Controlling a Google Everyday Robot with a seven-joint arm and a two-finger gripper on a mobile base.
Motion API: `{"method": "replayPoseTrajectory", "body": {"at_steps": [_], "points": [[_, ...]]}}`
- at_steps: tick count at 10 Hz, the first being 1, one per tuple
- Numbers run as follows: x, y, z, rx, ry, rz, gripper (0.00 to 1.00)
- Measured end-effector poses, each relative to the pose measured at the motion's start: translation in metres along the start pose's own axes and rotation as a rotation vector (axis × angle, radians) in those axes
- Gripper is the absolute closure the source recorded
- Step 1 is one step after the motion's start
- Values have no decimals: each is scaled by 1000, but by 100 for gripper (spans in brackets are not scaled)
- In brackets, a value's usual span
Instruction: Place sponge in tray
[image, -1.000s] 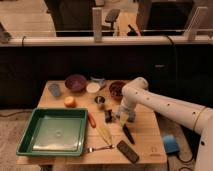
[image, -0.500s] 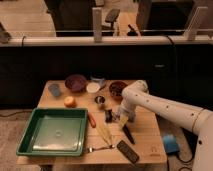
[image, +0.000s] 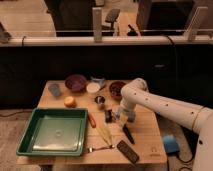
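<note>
The large green tray (image: 29, 137) sits at the front left of the wooden table, with nothing in it. My gripper (image: 116, 117) hangs from the white arm (image: 150, 102) over the middle of the table, to the right of the tray. A small pale light-blue block (image: 120, 118), seemingly the sponge, shows right at the gripper's tip. I cannot tell if it is held or lies on the table.
At the back stand a blue cup (image: 54, 90), a purple bowl (image: 76, 82), a white bowl (image: 93, 88), a pale blue item (image: 98, 80) and a brown bowl (image: 116, 88). An orange fruit (image: 70, 101), a can (image: 100, 100), a carrot-like stick (image: 92, 120), a fork (image: 99, 148) and dark flat items (image: 128, 151) lie nearby. A blue square object (image: 170, 144) lies off the table.
The arm has shifted only slightly over the table's middle. The objects on the table have not moved.
</note>
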Motion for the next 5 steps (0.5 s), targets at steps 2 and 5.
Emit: {"method": "replayPoseTrajectory", "body": {"at_steps": [2, 5], "points": [[3, 0, -4, -7, 8, -20, 20], [5, 0, -10, -44, 6, -88, 20]]}}
